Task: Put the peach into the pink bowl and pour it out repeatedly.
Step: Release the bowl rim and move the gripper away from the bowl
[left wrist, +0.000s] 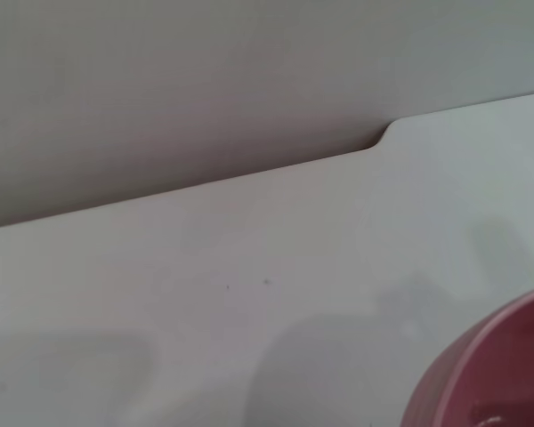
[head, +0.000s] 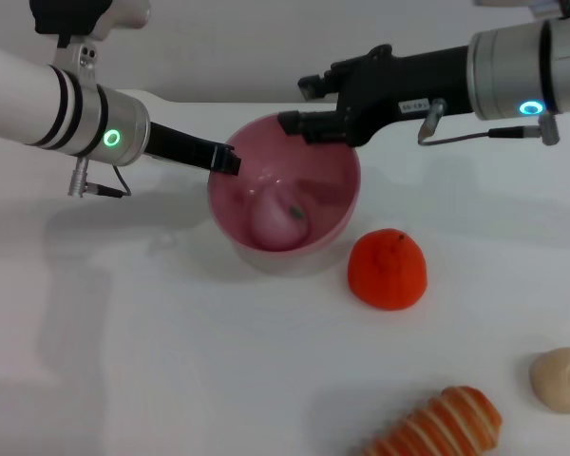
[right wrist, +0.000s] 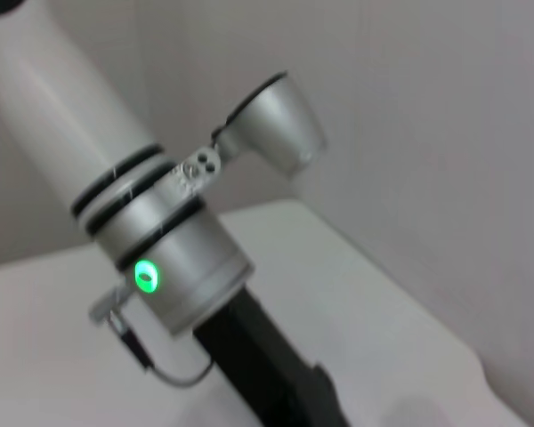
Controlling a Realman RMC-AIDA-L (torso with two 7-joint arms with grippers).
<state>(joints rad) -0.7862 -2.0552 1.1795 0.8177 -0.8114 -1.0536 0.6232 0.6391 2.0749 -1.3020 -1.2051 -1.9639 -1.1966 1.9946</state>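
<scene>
Peach: a small pale pink round toy peach (head: pixel 277 220) with a tiny dark stem mark lay inside the bowl, low against its inner wall.
Pink bowl: a smooth glossy pink plastic bowl (head: pixel 332 214) sat on the table, tipped so its opening faced the head camera; an edge of it also showed in the left wrist view (left wrist: pixel 494 374).
Left pincer: the black left pincer (head: pixel 226 160) reached in from the left and met the bowl's rim on that side; whether it was gripping the rim or merely touching it could not be told.
Right pincer: the black right pincer (head: pixel 299 123) came in from the right and sat at the bowl's far rim; it was partly open.
Orange fruit: a bright orange-red round toy fruit (head: pixel 388 270) stood just beside the bowl, on its right.
Bread: an orange-and-cream striped toy loaf (head: pixel 442 424) lay at the near edge.
Beige lump: a round beige lump (head: pixel 560 379) sat near the loaf, to its right.
Table: a plain white table (head: pixel 152 361) carried everything.
</scene>
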